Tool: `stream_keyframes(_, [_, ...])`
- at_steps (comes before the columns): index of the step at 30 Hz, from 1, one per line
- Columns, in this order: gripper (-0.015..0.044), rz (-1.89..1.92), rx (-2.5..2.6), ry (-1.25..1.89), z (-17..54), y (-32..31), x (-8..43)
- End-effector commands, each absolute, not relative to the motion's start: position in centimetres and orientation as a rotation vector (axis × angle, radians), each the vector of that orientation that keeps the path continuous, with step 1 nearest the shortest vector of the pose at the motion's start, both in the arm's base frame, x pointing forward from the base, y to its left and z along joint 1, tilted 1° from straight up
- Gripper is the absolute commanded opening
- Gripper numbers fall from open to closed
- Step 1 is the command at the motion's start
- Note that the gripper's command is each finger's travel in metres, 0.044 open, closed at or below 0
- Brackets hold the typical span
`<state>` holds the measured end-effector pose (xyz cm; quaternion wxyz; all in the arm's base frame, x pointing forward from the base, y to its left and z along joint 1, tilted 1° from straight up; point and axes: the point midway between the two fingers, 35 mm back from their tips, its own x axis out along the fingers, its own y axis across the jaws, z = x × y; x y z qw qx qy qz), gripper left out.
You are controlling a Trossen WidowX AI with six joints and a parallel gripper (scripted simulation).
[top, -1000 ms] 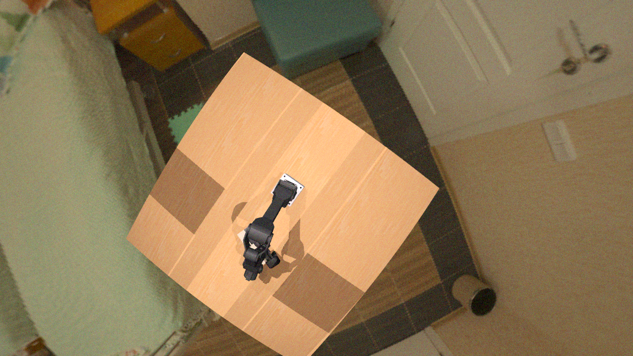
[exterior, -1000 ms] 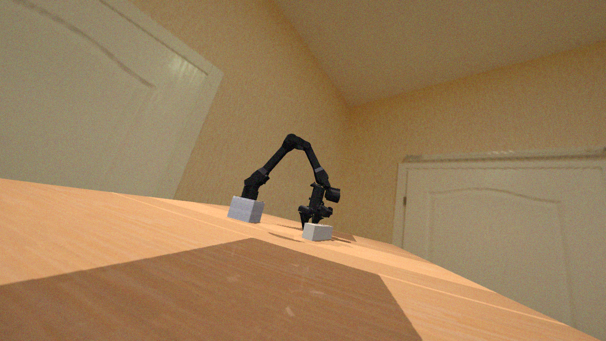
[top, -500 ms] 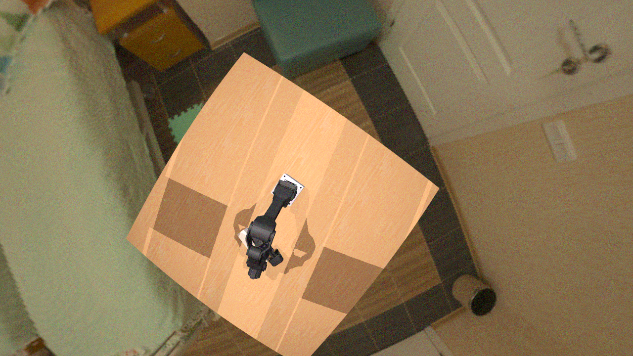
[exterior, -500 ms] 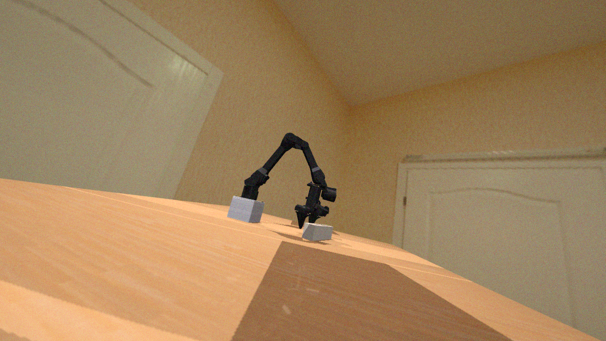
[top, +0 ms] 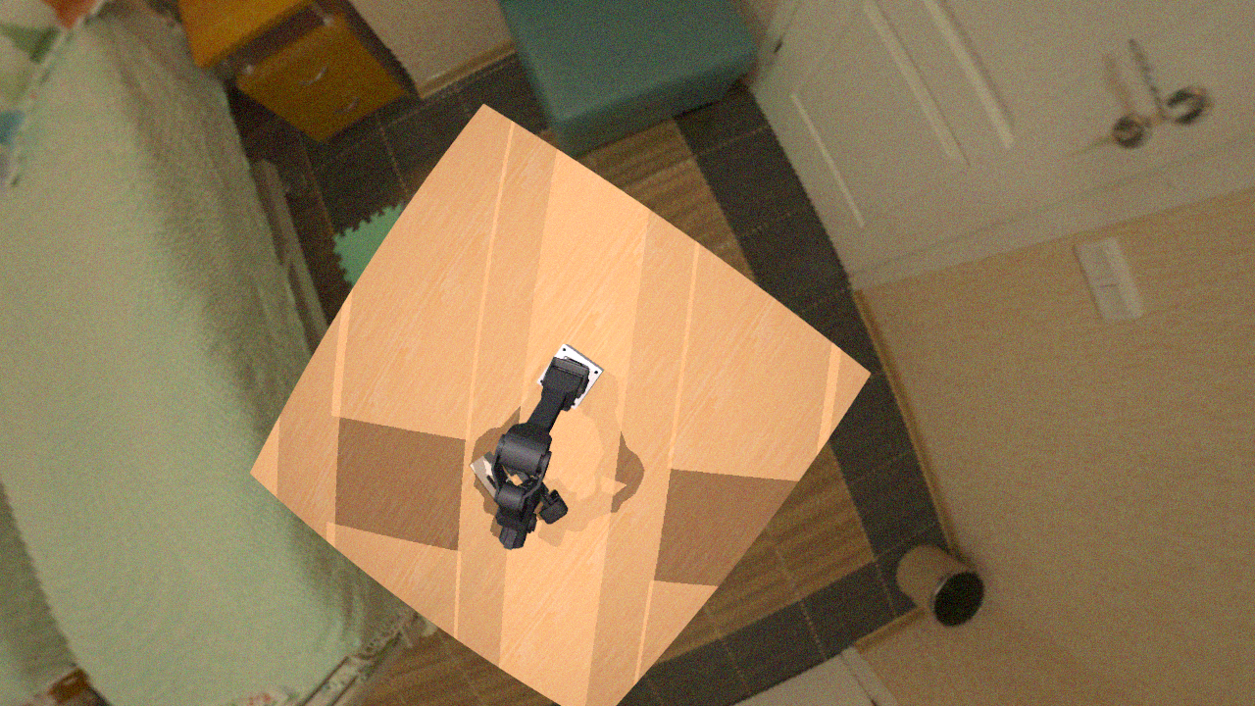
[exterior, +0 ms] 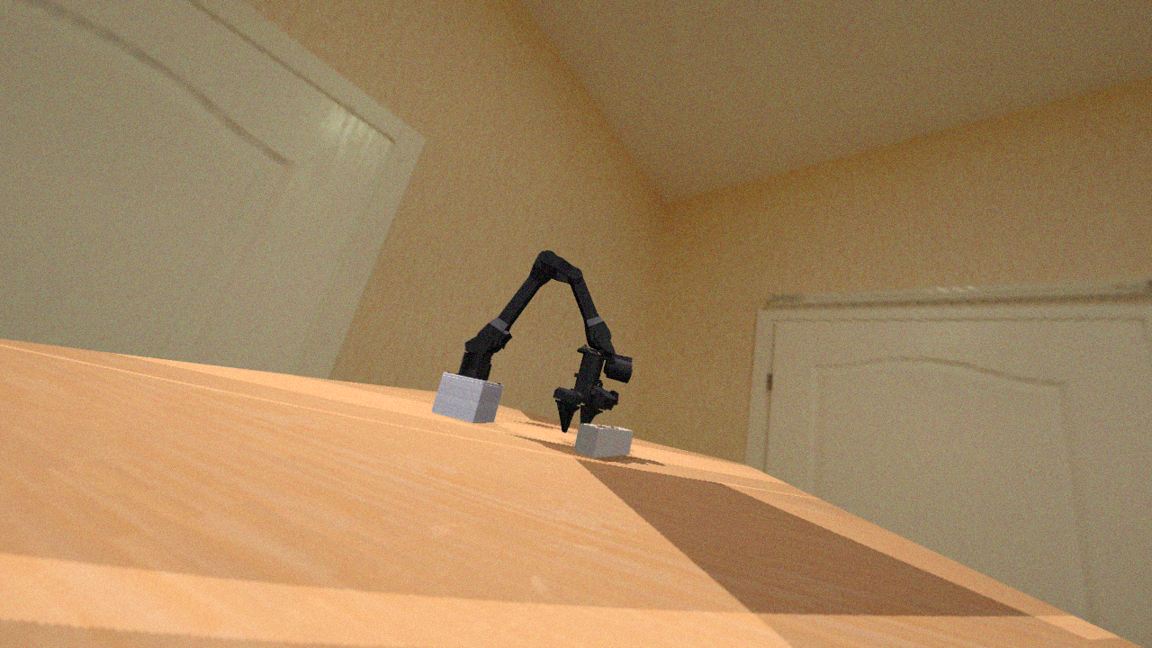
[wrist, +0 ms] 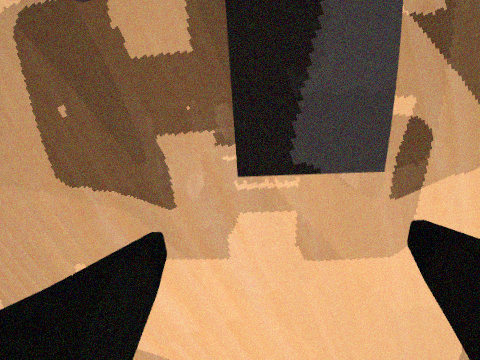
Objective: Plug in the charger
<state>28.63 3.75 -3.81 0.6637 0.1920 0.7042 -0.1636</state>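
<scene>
A dark rectangular block (wrist: 320, 90), which looks like the charger, fills the upper middle of the wrist view. Its top and its prongs are not visible there, and I cannot make it out in the top and exterior views. My gripper (wrist: 286, 239) (exterior: 575, 424) is open and empty. The block's near end lies between the fingers' lines, but short of the fingertips in the image. The pale power strip (exterior: 604, 442) (top: 482, 475) stands on the table beside the gripper, partly hidden by the arm from above. The strip is out of the wrist view, and its outlets cannot be made out.
The arm's base stands on a pale box (exterior: 465, 398) behind the gripper, and its white plate (top: 593, 370) shows from above. The wooden table (top: 745, 351) (exterior: 322, 499) carries dark shadow patches. The folded arm (top: 524, 449) hangs over the work area.
</scene>
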Motion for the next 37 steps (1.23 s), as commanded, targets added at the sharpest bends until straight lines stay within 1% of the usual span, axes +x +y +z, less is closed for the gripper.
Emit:
stream_keyframes(1, [0.0440,-0.373,0.436,1.591,-3.9,4.0,28.1])
stream_keyframes(6, [0.0440,-0.400,0.419,1.550,-3.3,3.9,28.3])
stream_keyframes(12, [0.0440,-0.615,0.383,1.105,2.3,3.0,29.5])
stream_keyframes(14, [0.0440,-0.647,0.399,0.999,3.7,2.9,29.6])
stream_keyframes(37, [0.0440,-0.650,0.401,0.986,3.8,2.8,29.6])
